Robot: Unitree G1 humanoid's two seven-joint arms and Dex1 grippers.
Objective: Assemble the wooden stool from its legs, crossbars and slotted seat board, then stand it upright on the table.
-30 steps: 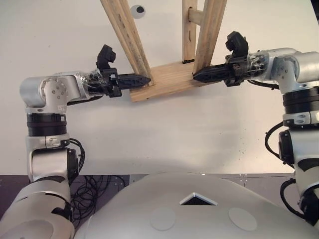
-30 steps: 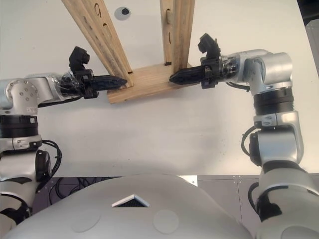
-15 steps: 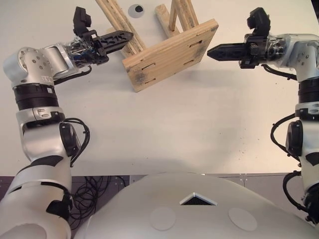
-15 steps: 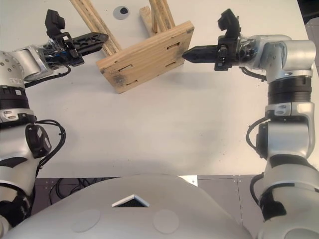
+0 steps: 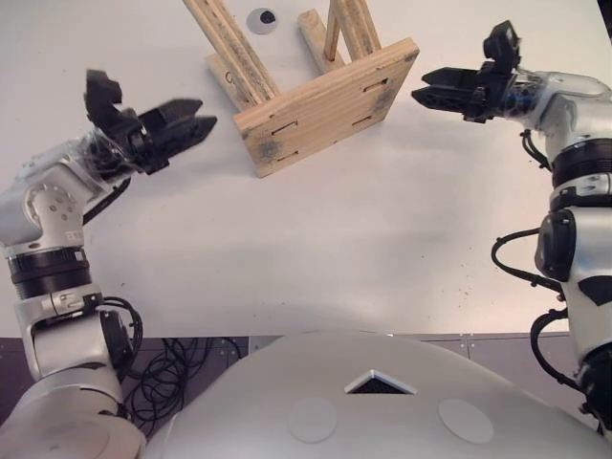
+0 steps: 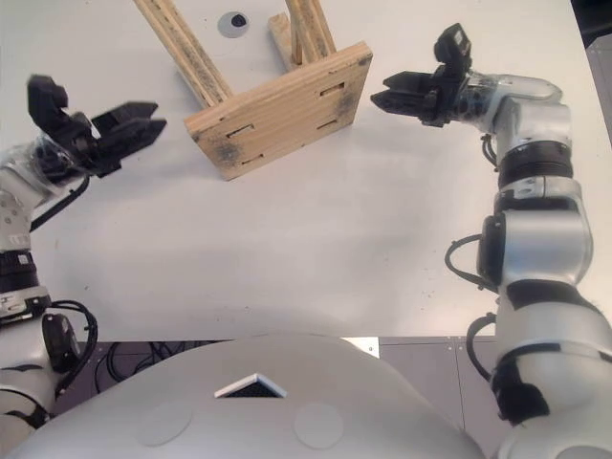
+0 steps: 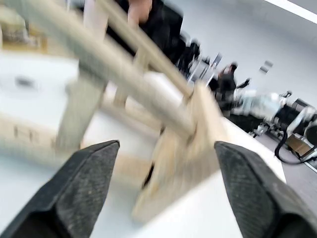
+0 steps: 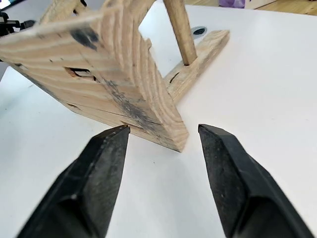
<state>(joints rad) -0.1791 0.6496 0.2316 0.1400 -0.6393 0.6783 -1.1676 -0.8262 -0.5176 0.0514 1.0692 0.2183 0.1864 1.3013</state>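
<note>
Left pincer (image 5: 191,117) hangs spread over the table (image 5: 316,258), a short way left of the stool (image 5: 320,100); right pincer (image 5: 421,86) also spread, just off the seat board's (image 8: 99,74) right corner, not touching. Stool is assembled but lies on its side mid-table: pale wood, seat on edge facing the robot, four rectangular slots, dark smudge (image 5: 273,149) at one corner. Legs (image 5: 228,48) and a round crossbar (image 5: 332,33) point away, towards a small grey disc (image 5: 261,17).
</note>
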